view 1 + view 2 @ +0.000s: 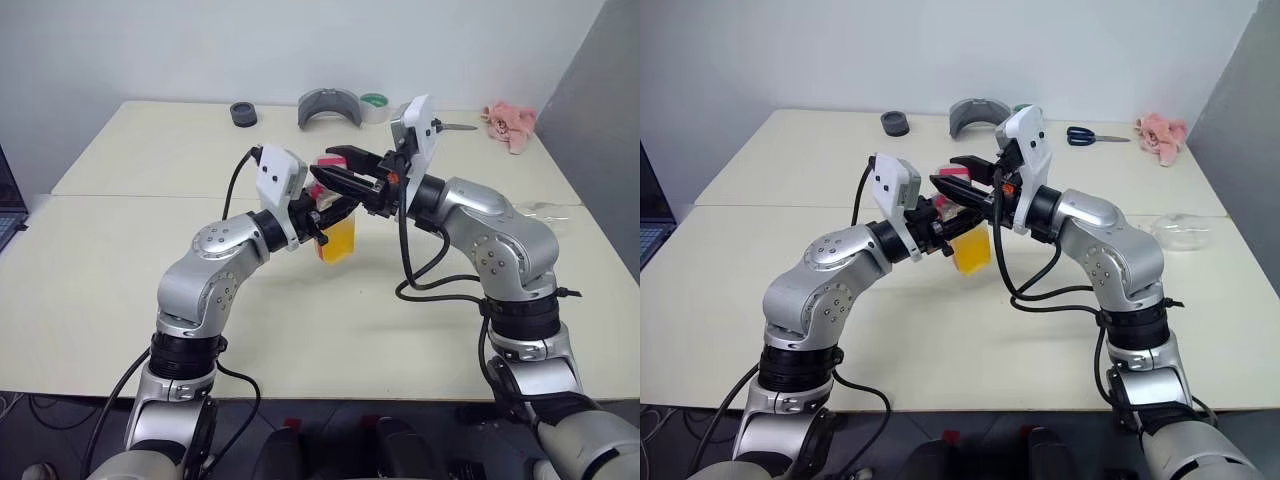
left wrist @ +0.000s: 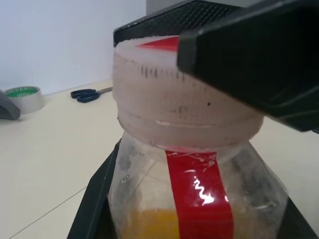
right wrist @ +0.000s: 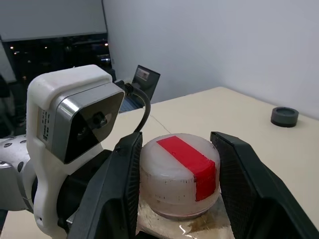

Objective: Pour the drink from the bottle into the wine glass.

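Now we're at the cap: the left end effector (image 1: 322, 222) is clamped on the small clear plastic bottle (image 1: 337, 236) with its red label strip, holding it upright above the cream-coloured desk (image 1: 120, 260) at the centre of the frame, the orange-yellow drink (image 1: 338, 243) sitting low in its body. Coming in from the right, the right end effector (image 3: 177, 177) has its two black fingers (image 3: 124, 184) set either side of the white cap with the red stripe (image 3: 182, 167), close against its ribbed wall, though whether they have full bite I cannot tell. By my reading this is the uncapping step, with pouring not yet begun. Over at the right edge of the frame, something clear lies on the desk (image 1: 1180, 232), quite possibly the stemmed wine glass on its side, but it is too faint to be sure. Next, I'd judge, comes a firm squeeze on the cap and a twist about the bottle's axis while the left holds steady; any slip or tilt there could slosh the drink. Along the far edge sit blue-handled scissors (image 1: 1085, 135), a green-cored roll of tape (image 1: 374, 104) and a pink cloth (image 1: 510, 122).
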Robot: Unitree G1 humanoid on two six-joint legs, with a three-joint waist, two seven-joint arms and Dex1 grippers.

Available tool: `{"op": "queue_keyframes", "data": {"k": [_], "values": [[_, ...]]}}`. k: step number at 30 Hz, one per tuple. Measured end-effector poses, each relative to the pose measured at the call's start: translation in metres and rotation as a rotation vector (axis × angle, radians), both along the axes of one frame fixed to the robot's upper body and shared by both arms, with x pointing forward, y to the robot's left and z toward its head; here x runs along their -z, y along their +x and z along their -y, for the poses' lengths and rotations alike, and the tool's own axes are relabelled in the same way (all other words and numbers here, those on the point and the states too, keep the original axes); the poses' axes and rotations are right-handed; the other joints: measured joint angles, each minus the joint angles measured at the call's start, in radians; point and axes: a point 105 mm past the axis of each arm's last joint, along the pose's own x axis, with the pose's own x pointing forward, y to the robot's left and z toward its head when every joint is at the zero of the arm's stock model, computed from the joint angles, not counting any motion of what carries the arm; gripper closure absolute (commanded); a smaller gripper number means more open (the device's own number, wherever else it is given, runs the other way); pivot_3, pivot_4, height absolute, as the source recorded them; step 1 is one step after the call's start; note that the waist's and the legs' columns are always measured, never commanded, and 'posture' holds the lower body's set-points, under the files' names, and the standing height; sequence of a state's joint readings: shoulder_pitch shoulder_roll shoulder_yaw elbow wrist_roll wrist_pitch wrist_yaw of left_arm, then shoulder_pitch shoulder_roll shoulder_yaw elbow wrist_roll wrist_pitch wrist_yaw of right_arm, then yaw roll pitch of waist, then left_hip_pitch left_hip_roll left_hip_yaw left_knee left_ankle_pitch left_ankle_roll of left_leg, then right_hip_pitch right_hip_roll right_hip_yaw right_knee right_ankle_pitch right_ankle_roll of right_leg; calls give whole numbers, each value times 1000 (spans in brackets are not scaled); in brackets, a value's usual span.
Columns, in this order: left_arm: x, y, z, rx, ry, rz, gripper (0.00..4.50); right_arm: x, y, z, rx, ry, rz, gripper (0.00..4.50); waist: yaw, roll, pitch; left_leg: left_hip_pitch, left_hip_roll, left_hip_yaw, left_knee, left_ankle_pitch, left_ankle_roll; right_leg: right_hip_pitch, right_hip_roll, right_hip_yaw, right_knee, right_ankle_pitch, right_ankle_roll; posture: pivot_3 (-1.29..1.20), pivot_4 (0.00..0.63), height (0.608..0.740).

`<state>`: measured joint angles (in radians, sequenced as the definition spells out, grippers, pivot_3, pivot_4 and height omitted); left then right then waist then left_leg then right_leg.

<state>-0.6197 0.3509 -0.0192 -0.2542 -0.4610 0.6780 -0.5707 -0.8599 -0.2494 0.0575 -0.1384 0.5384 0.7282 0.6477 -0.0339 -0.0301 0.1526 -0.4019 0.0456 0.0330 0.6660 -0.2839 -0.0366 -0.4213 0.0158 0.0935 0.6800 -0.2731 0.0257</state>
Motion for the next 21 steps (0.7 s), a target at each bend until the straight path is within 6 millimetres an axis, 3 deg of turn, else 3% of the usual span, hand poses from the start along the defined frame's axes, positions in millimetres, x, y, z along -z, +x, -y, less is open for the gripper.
{"op": "queue_keyframes", "data": {"k": [9,21], "values": [[0,-7,-3,-3,4,-9,2657,-3,9,-2,-260,-30,-30,2646,-1,0,1,0,0,0,0,0,0,0,0,0,0,0,0,0,150,740],[-2,-23,-2,22,-5,-6,2657,-6,4,-7,-538,-112,21,2646,-2,1,1,1,1,0,0,0,0,0,0,0,0,0,0,0,150,740]]}}
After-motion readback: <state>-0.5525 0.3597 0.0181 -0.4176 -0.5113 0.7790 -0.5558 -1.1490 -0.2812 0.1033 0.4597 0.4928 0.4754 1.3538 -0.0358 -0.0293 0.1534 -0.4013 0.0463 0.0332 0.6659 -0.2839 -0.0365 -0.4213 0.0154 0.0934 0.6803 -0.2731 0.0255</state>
